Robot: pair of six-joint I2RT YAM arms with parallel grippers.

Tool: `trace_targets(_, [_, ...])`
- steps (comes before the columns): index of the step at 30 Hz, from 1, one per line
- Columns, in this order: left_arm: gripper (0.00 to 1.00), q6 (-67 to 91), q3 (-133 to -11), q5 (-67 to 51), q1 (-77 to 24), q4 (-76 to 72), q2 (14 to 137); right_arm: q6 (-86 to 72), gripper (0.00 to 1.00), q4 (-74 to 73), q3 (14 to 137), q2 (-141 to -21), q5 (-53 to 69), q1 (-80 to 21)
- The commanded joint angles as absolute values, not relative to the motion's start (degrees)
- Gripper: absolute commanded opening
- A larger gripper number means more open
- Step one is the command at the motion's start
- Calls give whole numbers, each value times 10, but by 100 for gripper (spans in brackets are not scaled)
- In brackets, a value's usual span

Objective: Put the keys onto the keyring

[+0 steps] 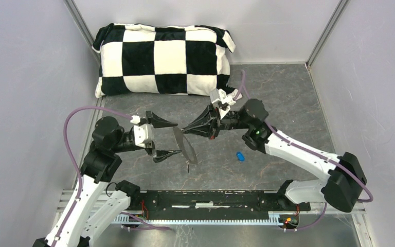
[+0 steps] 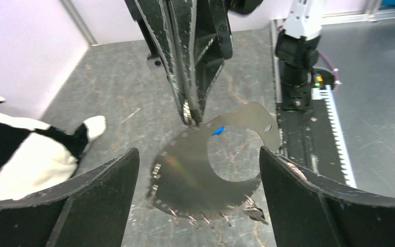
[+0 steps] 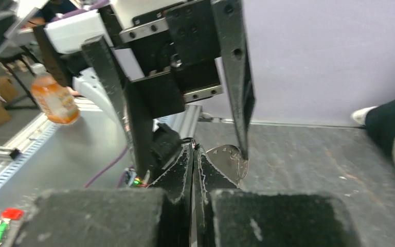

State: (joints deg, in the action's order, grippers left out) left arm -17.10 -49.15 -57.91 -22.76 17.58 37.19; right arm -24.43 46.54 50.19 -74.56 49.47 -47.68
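My right gripper [image 1: 184, 131] is shut on the top edge of the keyring [image 1: 185, 146], a thin silvery loop that hangs above the grey table [image 1: 288, 98]. In the left wrist view the keyring [image 2: 185, 175] is blurred, and the right gripper [image 2: 189, 119] pinches its rim from above. A small dark key [image 2: 254, 212] hangs at the ring's lower edge. My left gripper [image 1: 178, 138] stands open, one finger on each side of the ring without touching it. The blue-headed key [image 1: 240, 156] lies on the table to the right, near the right arm.
A black-and-white checkered pillow [image 1: 164, 59] lies at the back of the table. Grey walls close in the left, back and right sides. The black mounting rail [image 1: 211, 200] runs along the near edge. An orange bottle [image 3: 56, 98] stands outside the cell.
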Motion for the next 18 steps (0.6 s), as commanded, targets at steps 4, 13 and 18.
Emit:
trace_targets(4, [97,-188,-448,-477,-230,123,323,49,1,-24,667,-724,365,-495])
trace_targets(13, [100,-139,-410,-481,-230,121,330,114,1,-264,823,-811,182,-563])
trace_targets(18, [95,-242,-412,-465,-230,170,320,141,1,-316,843,-813,187,-573])
